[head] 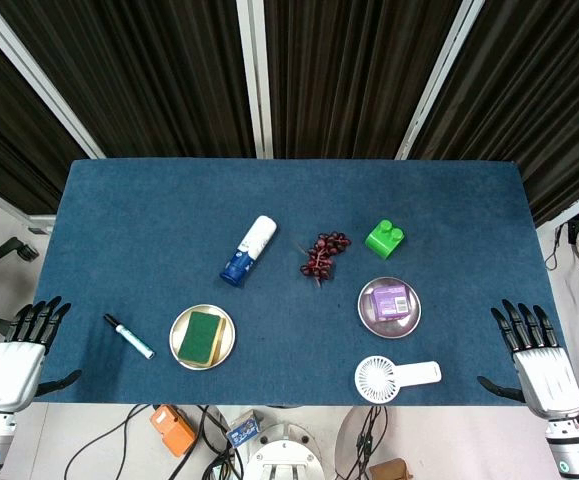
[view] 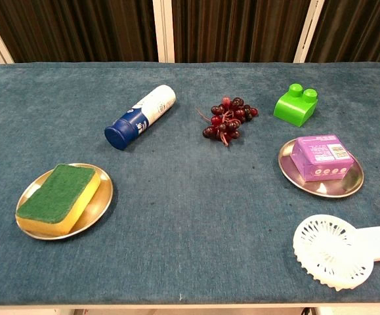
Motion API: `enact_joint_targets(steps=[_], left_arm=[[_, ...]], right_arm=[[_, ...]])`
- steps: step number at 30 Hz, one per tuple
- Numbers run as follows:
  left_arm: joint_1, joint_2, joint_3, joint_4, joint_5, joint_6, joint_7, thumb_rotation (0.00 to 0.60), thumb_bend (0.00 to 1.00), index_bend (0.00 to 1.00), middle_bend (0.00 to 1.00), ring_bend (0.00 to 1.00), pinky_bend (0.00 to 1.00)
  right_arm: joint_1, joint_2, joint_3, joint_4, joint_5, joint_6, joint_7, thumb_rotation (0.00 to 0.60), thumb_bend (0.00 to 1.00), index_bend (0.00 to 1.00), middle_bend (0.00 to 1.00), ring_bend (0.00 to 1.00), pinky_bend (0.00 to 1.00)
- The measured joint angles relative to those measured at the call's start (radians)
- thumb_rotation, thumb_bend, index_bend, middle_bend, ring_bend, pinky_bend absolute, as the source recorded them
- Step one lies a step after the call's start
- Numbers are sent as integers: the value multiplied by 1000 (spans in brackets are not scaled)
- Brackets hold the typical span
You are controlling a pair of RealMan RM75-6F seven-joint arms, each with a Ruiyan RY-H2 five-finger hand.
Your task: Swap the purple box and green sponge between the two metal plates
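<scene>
Both resting unswapped: green sponge (head: 201, 336) on left plate (head: 181, 351), purple box (head: 388, 300) on right plate (head: 367, 316), left hand (head: 21, 352) and right hand (head: 534, 356) empty, fingers spread, off the bench (head: 129, 220).

Both views are bright, evenly lit and sharp, with soft short shadows and mild glare on the silver plate (view: 321, 186).

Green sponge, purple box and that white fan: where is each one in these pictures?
green sponge (view: 57, 190): chest view, middle of its green top.
purple box (view: 321, 156): chest view, its printed top face.
white fan (head: 377, 379): head view, centre of the round grille.
</scene>
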Motion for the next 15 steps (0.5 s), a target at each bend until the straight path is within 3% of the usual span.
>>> enact_joint_targets(steps=[8, 15], left_arm=[[-1, 6, -2, -3, -3, 1, -9, 600, 59, 28, 0, 0, 52], [4, 9, -3, 0, -3, 13, -21, 600, 60, 28, 0, 0, 53]], right_arm=[[34, -6, 42, -15, -4, -86, 12, 432, 165, 0, 0, 0, 0], [168, -15, 127, -88, 26, -286, -37, 439, 176, 0, 0, 0, 0]])
